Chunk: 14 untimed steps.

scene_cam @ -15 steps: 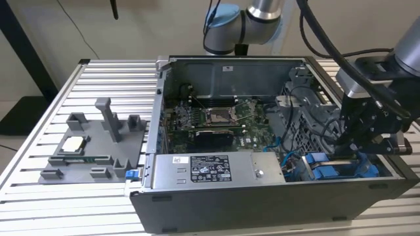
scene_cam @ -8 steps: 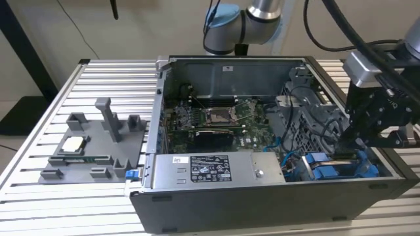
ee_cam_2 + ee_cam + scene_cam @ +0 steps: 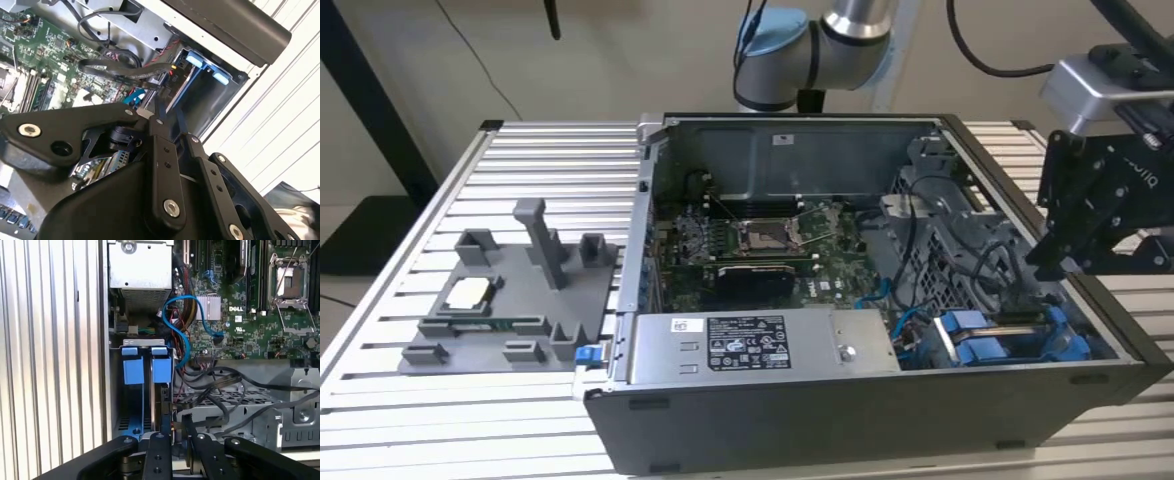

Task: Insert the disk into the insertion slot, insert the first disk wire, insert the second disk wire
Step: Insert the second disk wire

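Gripper [image 3: 172,437] over the insertion slot [image 3: 131,410], inside the open computer case [image 3: 854,420]

Fingers nearly closed, empty, above a thin edge beside the blue tabs [image 3: 161,365]; I cannot tell whether that edge is the disk. Blue cable [image 3: 176,325] loops just beyond the slot, toward the motherboard [image 3: 240,305]

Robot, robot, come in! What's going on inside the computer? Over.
End effector poised over the insertion slot, at a black wire. Disk seated upright in the slot, blue tabs showing. Loose cables crowd alongside.
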### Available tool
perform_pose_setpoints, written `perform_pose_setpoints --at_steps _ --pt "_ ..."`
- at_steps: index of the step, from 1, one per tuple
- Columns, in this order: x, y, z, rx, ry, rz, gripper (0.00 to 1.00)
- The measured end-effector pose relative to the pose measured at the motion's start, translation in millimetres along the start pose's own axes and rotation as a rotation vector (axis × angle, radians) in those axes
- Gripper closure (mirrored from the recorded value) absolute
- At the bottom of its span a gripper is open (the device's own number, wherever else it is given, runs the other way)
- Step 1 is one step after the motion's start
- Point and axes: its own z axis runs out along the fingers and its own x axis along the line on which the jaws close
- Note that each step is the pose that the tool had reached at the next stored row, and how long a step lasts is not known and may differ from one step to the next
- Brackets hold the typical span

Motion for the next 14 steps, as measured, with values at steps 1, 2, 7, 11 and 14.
perform_pose_setpoints --at_steps 1,2,7,11,14 --pt "-0.3 0.0 -2.9 0.0 -0.0001 0.0 0.76" --pt "-0.6 0.0 -5.9 0.0 0.0001 0.0 0.76" --pt "-1.1 -0.1 -9.8 0.0003 -0.0002 0.0 0.76" --pt "-1.1 -0.1 -9.9 0.0003 0.0 0.0 0.76" --pt "-1.1 -0.1 -9.9 0.0004 0.0 0.0 0.76"
